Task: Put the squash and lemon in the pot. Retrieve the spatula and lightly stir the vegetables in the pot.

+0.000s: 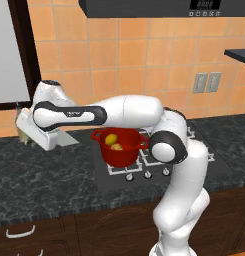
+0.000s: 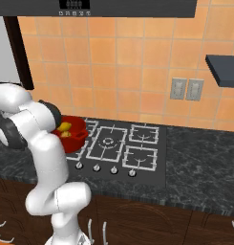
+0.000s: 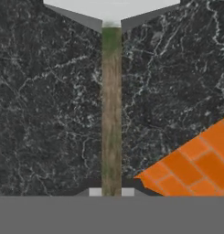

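1 pot (image 1: 120,152) w/ 1 lemon (image 1: 111,138) + 1 squash (image 1: 117,147); hand (image 3: 111,192) pinching 1 spatula (image 3: 111,109) over tabletop (image 3: 45,114).

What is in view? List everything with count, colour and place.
pot: one, bright red, on the stove's front left burner
lemon: one, bright yellow, inside the pot
squash: one, dull yellow-tan, inside the pot beside the lemon
spatula: one, pale blade on brownish handle, held over the counter left of the pot
stove: one, black, set in the counter
counter: one, dark marbled
wall outlets: two, grey, on the wall right of the stove
tile wall: orange, behind the counter
hood: one, dark, above the stove
cabinets: brown, under the counter
arm: one, white, reaching left
hand: one, shut on the spatula handle
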You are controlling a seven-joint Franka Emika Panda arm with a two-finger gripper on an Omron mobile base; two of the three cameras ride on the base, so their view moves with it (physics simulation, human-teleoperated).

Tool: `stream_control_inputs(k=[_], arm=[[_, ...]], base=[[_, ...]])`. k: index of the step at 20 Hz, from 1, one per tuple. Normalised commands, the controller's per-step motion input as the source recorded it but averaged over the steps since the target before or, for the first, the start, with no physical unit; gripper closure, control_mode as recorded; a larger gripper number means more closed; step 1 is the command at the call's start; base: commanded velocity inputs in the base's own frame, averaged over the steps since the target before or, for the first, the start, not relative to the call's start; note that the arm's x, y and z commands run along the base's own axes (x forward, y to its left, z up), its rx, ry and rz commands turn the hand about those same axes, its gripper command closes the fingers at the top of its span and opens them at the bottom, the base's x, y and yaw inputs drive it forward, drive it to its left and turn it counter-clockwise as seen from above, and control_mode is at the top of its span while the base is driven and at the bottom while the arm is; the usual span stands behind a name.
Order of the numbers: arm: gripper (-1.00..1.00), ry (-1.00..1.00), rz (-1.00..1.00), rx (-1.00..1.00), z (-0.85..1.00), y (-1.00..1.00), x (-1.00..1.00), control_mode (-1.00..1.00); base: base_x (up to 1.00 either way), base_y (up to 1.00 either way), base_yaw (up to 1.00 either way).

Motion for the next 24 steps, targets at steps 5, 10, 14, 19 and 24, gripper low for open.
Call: stream_control_inputs(k=[5,10,14,19,24], arm=[[1.0,0.16,-0.07,0.35,0.06,-0.8,0.29,-1.0],[1.0,0.05,-0.11,0.21,0.1,-0.54,0.27,-1.0],[1.0,0.1,-0.04,0.14,0.07,-0.37,0.15,-1.0],[1.0,0.07,0.0,0.32,0.28,-0.38,0.09,-1.0],[1.0,0.22,-0.03,0.04,0.41,-0.34,0.38,-1.0]], base=[[0.0,0.0,0.0],[0.0,0.0,0.0],[0.0,0.0,0.0],[0.0,0.0,0.0],[0.0,0.0,0.0]])
